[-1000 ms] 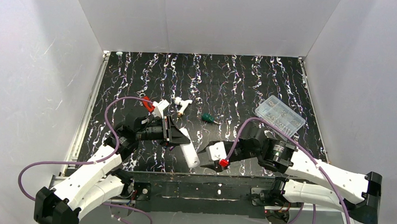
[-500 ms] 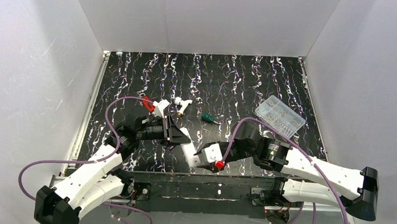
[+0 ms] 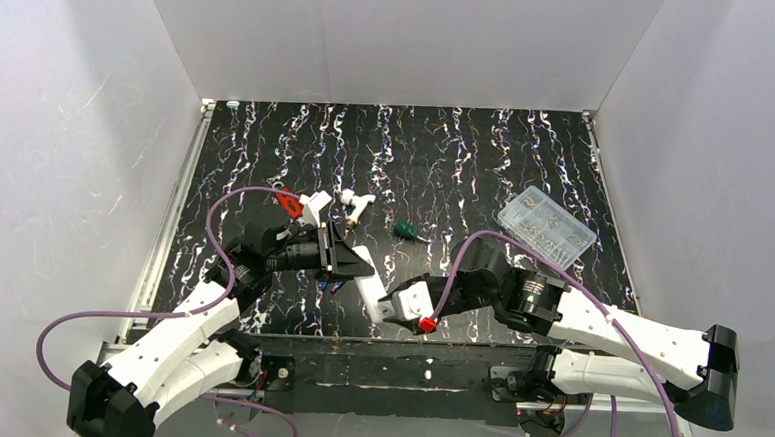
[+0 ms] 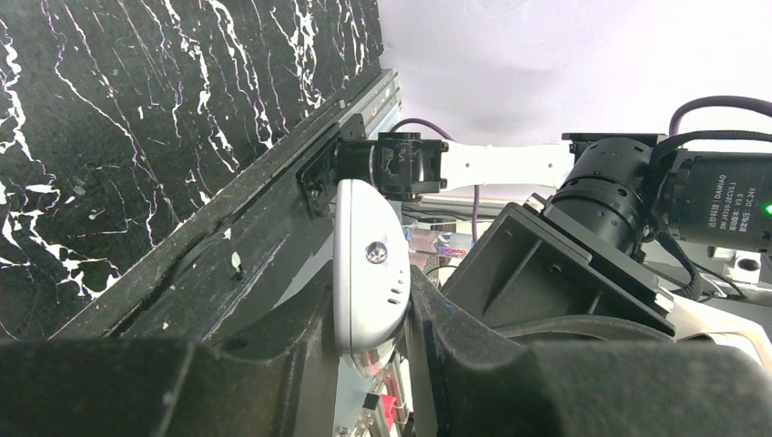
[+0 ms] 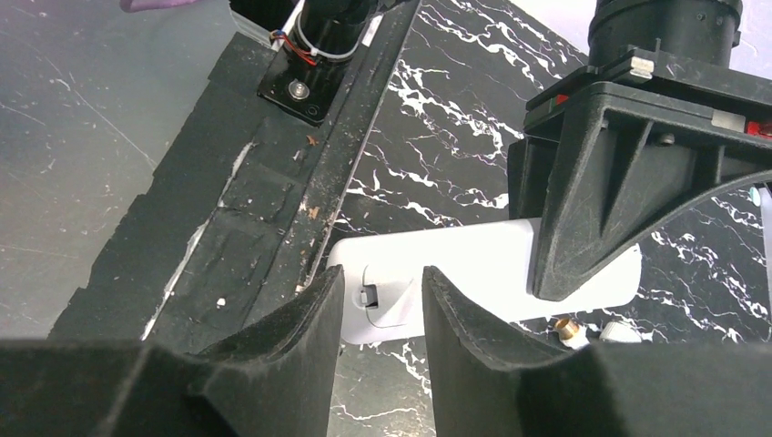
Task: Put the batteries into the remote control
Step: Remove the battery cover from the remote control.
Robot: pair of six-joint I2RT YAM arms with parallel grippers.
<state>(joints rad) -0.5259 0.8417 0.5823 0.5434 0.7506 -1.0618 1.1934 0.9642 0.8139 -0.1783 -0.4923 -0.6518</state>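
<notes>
The remote control is a slim white bar held off the table near its front edge. My left gripper is shut on its far part. In the left wrist view the remote stands on edge, pinched between the black fingers. My right gripper is at the remote's near end. In the right wrist view its jaws stand open on either side of that end, where a small latch and cover outline show. I cannot tell if they touch it. The batteries are on the table just below my left gripper.
A white T-shaped pipe fitting and a green-handled screwdriver lie mid-table behind the arms. A clear plastic box sits at the right. The table's front rail runs just below the remote. A brass fitting end shows beyond the remote.
My right gripper has moved left to the remote's near end and its jaws have narrowed. The left gripper has kept its hold on the remote, almost still.
</notes>
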